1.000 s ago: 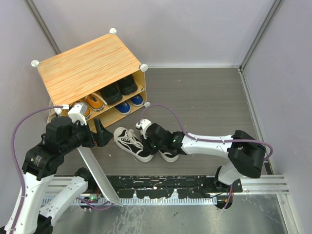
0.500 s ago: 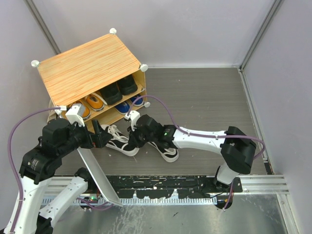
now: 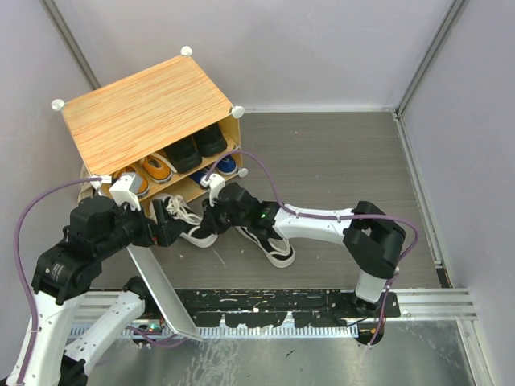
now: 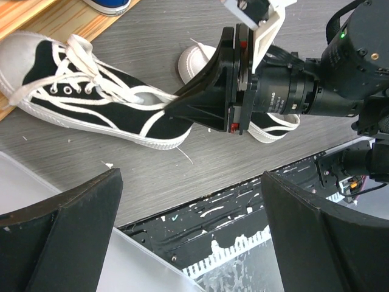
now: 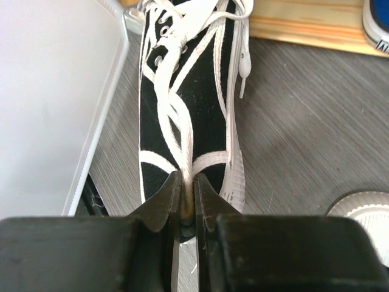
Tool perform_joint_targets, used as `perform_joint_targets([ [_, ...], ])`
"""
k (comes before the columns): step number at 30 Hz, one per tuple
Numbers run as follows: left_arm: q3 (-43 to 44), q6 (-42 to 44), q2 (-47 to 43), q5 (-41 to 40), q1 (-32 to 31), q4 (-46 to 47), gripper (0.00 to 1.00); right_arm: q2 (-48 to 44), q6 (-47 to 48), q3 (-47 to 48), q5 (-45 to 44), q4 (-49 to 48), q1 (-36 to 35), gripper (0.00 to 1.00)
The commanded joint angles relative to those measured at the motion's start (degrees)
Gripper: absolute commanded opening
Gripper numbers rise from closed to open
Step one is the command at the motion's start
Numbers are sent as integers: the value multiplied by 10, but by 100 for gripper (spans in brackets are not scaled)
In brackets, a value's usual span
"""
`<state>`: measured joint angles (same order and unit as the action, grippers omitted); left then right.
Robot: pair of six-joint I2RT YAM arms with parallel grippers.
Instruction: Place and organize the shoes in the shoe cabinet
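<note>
You're looking at a grey wood-grain table [image 3: 338, 161] sitting inside pale lilac-grey walls [image 3: 322, 48], a scuffed metal rail [image 3: 434, 301] running along its near edge.

Black-and-white shoe [image 4: 91, 103], toe at cabinet [image 3: 145, 108] (heel pinched)

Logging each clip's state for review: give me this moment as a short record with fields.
right gripper: shut on heel of black-and-white sneaker, toe toward shoe cabinet
left gripper: open, holding nothing
second sneaker: lying outside the cabinet
stored above: orange pair, black pair
stored below: blue shoes
</note>
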<state>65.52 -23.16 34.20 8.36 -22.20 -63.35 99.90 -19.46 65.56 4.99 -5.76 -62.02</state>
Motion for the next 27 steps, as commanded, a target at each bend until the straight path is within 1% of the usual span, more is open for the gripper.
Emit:
perform_joint_targets([
  [1, 13, 14, -9, -1, -1, -21, 98, -31, -7, 44, -7, -102, 6, 1],
  [6, 8, 3, -8, -18, -1, -32, 98, 45, -50, 101, 32, -120, 34, 1],
  [13, 20, -4, 1, -15, -1, -31, 98, 175, -47, 231, 32, -109, 40, 1],
  [21, 7, -9, -1, -2, -1, -15, 98, 250, -60, 319, -11, -126, 26, 1],
  [27, 3, -5, 9, 10, -1, -4, 98, 303, -69, 403, -40, -95, -6, 2],
])
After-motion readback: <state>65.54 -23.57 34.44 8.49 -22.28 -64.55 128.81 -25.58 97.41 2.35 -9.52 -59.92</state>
